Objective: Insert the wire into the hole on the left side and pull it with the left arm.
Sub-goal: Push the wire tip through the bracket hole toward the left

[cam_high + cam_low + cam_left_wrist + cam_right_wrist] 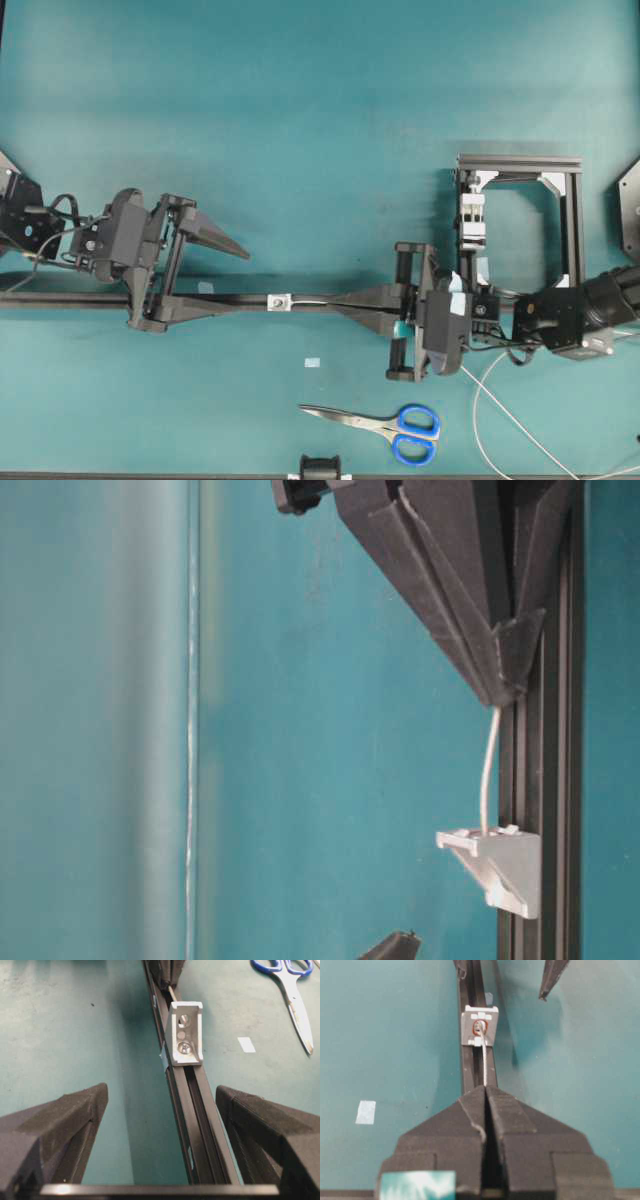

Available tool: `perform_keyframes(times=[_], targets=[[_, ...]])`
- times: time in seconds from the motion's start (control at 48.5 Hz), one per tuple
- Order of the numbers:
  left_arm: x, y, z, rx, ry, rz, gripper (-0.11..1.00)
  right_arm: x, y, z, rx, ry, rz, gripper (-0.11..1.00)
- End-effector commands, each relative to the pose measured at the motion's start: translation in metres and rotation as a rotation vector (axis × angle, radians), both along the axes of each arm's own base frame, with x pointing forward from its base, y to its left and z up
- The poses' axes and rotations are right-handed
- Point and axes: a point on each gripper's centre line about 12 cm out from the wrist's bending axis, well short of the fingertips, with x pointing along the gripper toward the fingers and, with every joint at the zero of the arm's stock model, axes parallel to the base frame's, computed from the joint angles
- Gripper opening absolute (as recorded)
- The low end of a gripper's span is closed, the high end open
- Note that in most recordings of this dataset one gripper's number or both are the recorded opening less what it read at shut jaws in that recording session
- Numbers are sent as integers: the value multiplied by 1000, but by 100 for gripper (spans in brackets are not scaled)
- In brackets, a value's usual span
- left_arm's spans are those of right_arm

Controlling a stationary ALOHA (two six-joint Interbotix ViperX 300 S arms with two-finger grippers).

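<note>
The small white-silver block [280, 300] sits on a black rail [80, 299], and its hole [182, 1020] faces my right gripper. My right gripper [337, 300], the one with light-blue tape, is shut on the wire [484, 1062] just behind its stiff tip. The tip reaches the hole in the block [480, 1027]; the rest of the wire [505, 405] trails in loops to the lower right. My left gripper [255, 278] stands open just left of the block, one finger over the rail and the other off to the side. Its fingers [65, 1130] hold nothing, a little short of the block [186, 1032].
Blue-handled scissors [385, 425] lie near the front edge. A black frame with a tall white clip [520, 220] stands at the right, behind my right arm. A small white tape patch [312, 362] is stuck to the teal table. The rail [200, 1120] runs between the left fingers.
</note>
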Motion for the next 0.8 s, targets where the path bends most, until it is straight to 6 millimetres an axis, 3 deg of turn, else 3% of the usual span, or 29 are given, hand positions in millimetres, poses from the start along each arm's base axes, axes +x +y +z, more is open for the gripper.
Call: perform_keyframes(times=[0.0, 0.784], targets=[[2, -3, 9, -7, -33, -9, 71, 5, 1, 6, 10, -18, 3, 3], [3, -4, 14, -9, -33, -14, 71, 23, -5, 8, 4, -21, 25, 3]])
